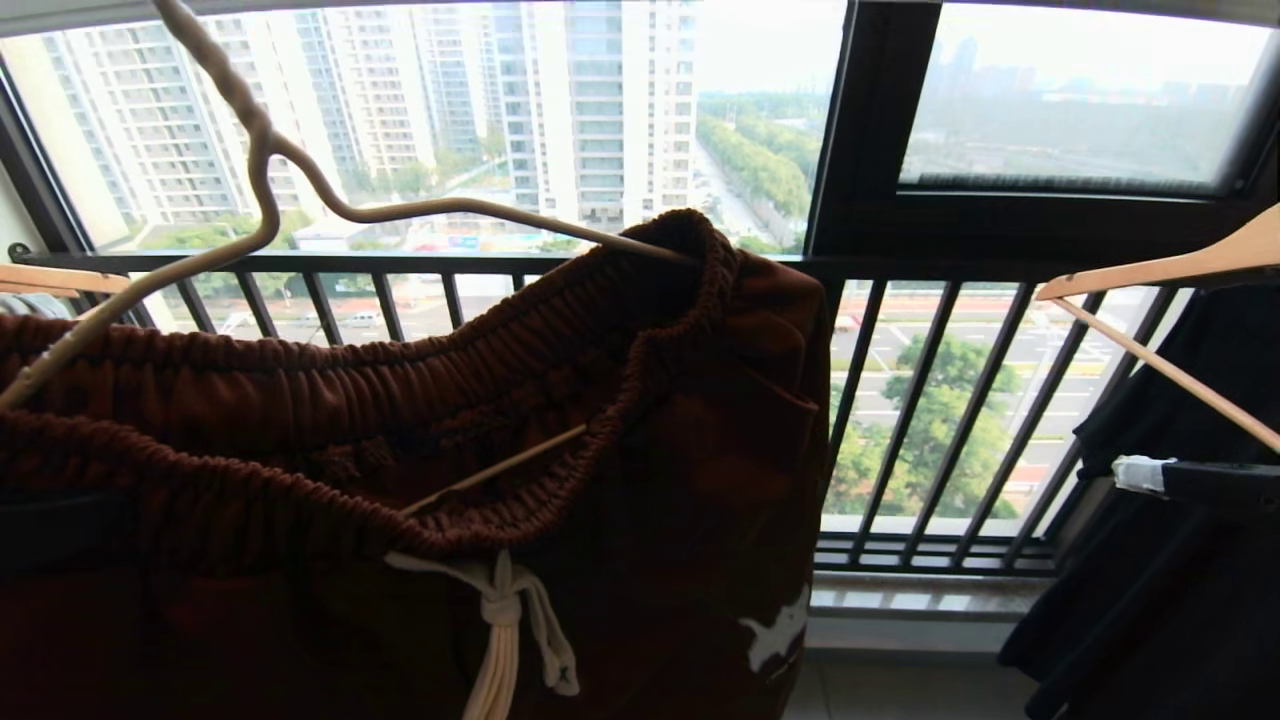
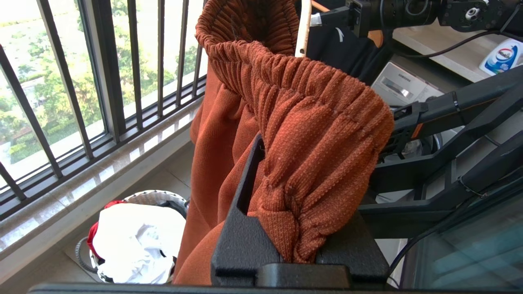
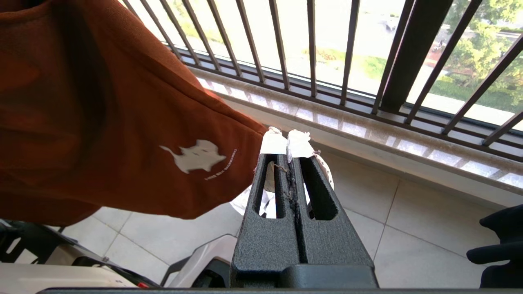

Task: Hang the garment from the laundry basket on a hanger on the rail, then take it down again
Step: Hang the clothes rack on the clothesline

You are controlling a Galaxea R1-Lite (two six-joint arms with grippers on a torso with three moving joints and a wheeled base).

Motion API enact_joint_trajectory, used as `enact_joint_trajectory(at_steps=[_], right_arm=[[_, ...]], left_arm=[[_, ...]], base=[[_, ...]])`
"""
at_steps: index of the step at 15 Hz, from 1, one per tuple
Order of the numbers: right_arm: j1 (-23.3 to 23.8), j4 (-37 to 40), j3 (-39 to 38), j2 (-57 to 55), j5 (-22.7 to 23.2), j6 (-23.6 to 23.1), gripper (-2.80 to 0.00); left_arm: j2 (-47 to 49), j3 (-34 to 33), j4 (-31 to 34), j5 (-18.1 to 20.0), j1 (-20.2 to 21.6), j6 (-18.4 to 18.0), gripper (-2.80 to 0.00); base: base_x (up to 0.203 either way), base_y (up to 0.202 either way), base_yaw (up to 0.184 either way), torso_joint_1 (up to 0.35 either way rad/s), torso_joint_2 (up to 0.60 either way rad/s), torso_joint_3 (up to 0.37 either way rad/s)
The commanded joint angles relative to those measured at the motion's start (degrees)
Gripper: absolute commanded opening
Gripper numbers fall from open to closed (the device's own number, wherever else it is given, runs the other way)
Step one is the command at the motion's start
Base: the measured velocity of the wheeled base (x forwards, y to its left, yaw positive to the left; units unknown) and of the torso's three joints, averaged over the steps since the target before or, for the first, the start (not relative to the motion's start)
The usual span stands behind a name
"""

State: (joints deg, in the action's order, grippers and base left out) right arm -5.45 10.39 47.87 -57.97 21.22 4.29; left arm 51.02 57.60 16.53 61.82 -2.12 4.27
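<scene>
The rust-brown garment (image 1: pixel 420 400) fills the left and middle of the head view, its ribbed waistband spread wide and its white drawstring hanging in front. The cream hanger (image 1: pixel 265 150) rises above it; one end is tucked inside the waistband at the right, and the hook leaves the top of the view. My left gripper (image 2: pixel 298 196) is shut on a bunched fold of the waistband. My right gripper (image 3: pixel 288 141), with white-taped tips, is shut on nothing beside the printed leg (image 3: pixel 196 157); its tips (image 1: pixel 1140 472) show at the right. The laundry basket (image 2: pixel 153 198) stands on the floor below. The rail is out of view.
A black railing (image 1: pixel 900 400) of vertical bars runs along the window behind. Wooden hangers (image 1: pixel 1180 265) hang at both sides, the right one carrying a black garment (image 1: pixel 1180 560). White and red laundry (image 2: pixel 135 237) fills the basket. A washing machine (image 2: pixel 400 85) stands behind.
</scene>
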Motion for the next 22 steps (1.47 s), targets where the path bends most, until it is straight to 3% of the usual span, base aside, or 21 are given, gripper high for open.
enact_joint_trajectory(at_steps=[1,9,13,15,18,22], right_arm=[[0.00,0.00,0.03,0.31,0.13,0.02,-2.80],[0.00,0.07,0.00,0.93,0.44,0.10,-2.80],[-0.48,-0.27,4.87,1.00,2.28,-0.16,-2.80],[-1.56,0.05,8.22,0.14,2.29,-0.16,-2.80],[-2.20,2.81,13.37,-2.27,2.32,-0.07,-2.80],[-2.74,2.81,14.69,-3.63,2.34,-0.07,-2.80]], left_arm=[[0.31,-0.12,-0.01,0.23,0.01,0.04,-2.80],[1.63,-0.72,-0.09,-0.73,0.01,0.13,-2.80],[1.19,-1.44,-0.28,-0.65,0.01,-0.15,-2.80],[1.10,-2.14,-2.88,-0.62,-0.02,-0.09,-2.80],[1.36,-7.16,-12.32,-0.42,-0.07,0.26,-2.80],[1.90,-7.50,-13.54,-0.91,-0.08,2.24,-2.80]], base=[[0.000,0.000,0.000,0.157,-0.33,-0.173],[0.000,0.000,0.000,0.117,-0.24,-0.126],[0.000,0.000,0.000,0.000,0.00,0.000],[0.000,0.000,0.000,0.000,0.00,0.000],[0.000,0.000,0.000,0.000,0.00,0.000],[0.000,0.000,0.000,0.000,0.00,0.000]])
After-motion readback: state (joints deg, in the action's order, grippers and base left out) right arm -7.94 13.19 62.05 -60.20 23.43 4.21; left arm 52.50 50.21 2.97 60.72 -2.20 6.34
